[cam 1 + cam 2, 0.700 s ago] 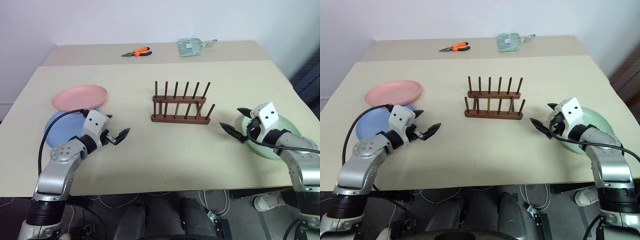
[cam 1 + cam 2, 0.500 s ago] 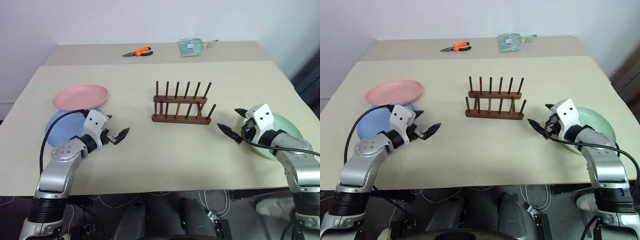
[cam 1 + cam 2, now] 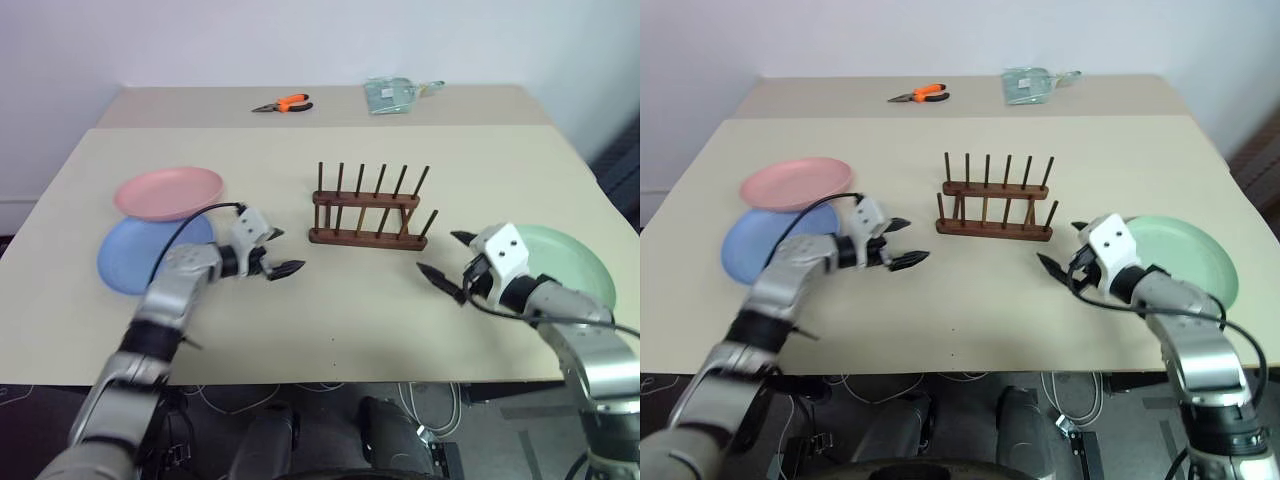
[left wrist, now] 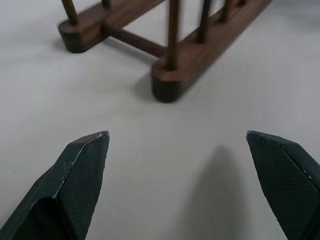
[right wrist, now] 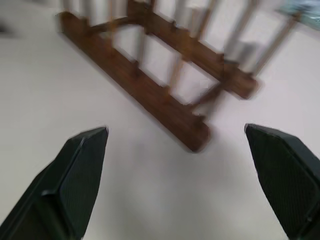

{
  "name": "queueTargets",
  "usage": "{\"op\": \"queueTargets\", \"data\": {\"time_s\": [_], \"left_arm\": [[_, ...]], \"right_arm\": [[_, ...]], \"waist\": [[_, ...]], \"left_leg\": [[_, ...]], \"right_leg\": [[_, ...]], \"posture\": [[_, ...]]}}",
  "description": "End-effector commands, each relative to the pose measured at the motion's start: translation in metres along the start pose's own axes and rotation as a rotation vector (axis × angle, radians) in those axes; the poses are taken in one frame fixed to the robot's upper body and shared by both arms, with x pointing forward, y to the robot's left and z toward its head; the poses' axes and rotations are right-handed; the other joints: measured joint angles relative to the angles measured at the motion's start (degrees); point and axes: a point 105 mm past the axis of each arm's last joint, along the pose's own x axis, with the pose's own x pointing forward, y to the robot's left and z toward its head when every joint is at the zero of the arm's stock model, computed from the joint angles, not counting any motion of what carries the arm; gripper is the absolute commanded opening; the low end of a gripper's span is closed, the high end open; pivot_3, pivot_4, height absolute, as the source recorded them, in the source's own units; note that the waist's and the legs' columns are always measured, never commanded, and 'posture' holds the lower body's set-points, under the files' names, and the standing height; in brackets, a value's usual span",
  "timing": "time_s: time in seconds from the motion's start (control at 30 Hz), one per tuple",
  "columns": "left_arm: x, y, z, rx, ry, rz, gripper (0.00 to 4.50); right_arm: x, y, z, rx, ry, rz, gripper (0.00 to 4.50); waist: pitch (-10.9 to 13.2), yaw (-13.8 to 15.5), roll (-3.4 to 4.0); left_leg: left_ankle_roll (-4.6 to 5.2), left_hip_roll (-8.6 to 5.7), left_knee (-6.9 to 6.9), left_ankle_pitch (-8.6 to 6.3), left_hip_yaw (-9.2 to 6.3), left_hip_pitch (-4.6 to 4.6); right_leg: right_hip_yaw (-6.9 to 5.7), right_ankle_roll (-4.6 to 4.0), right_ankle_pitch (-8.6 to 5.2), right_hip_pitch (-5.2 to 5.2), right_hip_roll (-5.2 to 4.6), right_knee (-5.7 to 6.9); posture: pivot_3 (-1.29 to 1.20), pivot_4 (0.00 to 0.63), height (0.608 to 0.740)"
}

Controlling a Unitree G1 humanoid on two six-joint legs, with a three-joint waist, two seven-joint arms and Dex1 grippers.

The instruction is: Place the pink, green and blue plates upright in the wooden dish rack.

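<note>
rack (image 3: 370, 208) sits mid-counter (image 3: 330, 330), dark wood, two rows of upright pegs, all slots empty. pink plate (image 3: 168, 192) lies flat at the robot's left, its near edge overlapping the blue plate (image 3: 135, 255), which lies flat just in front of it. green plate (image 3: 565, 257) lies flat at the right edge of the counter, well apart from the rack.

left end effector (image 3: 276, 252) hovers over bare counter between the blue plate and the rack, fingers spread wide, holding nothing; tips point toward the rack's left end. left wrist view has the rack's end rail (image 4: 165, 85) just ahead of the gap between the fingers.

right end effector (image 3: 446, 258) hovers just left of the green plate, also spread wide and empty, tips aimed at the rack's right end. body of that arm overlaps the plate's near-left rim; contact can't be told.

far side of the counter: orange-handled pliers (image 3: 281, 103) and a clear plastic packet (image 3: 390, 95).
</note>
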Motion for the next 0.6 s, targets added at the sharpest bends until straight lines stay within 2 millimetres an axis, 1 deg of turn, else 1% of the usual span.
{"op": "queueTargets", "data": {"time_s": [0.03,0.13,0.23,0.33,0.43,0.5,0.6], "left_arm": [[0.02,0.002,0.0,0.037,0.013,-0.046,4.5],[0.039,-0.005,0.003,0.042,0.012,-0.095,4.5],[0.051,-0.013,0.009,0.036,-0.009,-0.125,3.71],[0.053,-0.015,0.012,0.034,-0.033,-0.132,2.2],[0.052,-0.016,0.009,0.052,-0.034,-0.134,0.85],[0.048,-0.019,0.007,0.081,-0.041,-0.151,0.78],[0.036,-0.025,0.005,0.118,-0.067,-0.195,0.78]], "right_arm": [[0.0,0.011,0.011,-0.03,-0.043,-0.045,4.45],[0.001,0.023,0.006,-0.033,-0.035,-0.074,4.45],[0.0,0.031,-0.001,-0.028,-0.017,-0.093,4.5],[-0.001,0.032,-0.005,-0.042,-0.003,-0.103,4.5],[-0.005,0.028,-0.008,-0.05,0.013,-0.11,4.5],[-0.009,0.024,-0.01,-0.055,0.024,-0.11,4.5],[-0.016,0.018,-0.012,-0.042,0.036,-0.099,4.5]], "waist": [[0.0,-0.1,-0.02],[0.0,-0.1,-0.05],[0.0,-0.1,-0.05],[0.0,-0.1,-0.05],[0.0,-0.1,-0.05],[0.0,-0.1,-0.04],[0.0,-0.3,-0.03]], "left_leg": [[0.05,-0.02,0.1,-0.03,0.0,-0.08],[0.2,-0.04,0.38,-0.14,0.03,-0.15],[0.21,-0.03,0.4,-0.14,0.02,-0.14],[0.21,-0.04,0.43,-0.14,0.02,-0.14],[0.21,-0.03,0.43,-0.14,0.01,-0.12],[0.22,-0.03,0.42,-0.15,0.0,-0.11],[0.23,-0.03,0.42,-0.16,0.01,-0.1]], "right_leg": [[0.0,0.01,0.0,0.0,-0.01,-0.06],[0.0,0.07,-0.01,0.01,-0.02,-0.04],[0.0,0.18,-0.03,0.03,-0.03,-0.01],[0.01,0.34,-0.11,0.04,-0.03,0.01],[0.01,0.34,-0.11,0.05,-0.03,0.03],[0.0,0.35,-0.12,0.04,-0.03,0.07],[0.03,0.35,-0.12,0.04,-0.03,0.07]], "posture": [[0.0,0.15,0.74],[0.0,0.15,0.74],[0.0,0.15,0.74],[0.0,0.15,0.74],[0.0,0.15,0.74],[0.0,0.15,0.74],[0.0,0.15,0.74]]}}
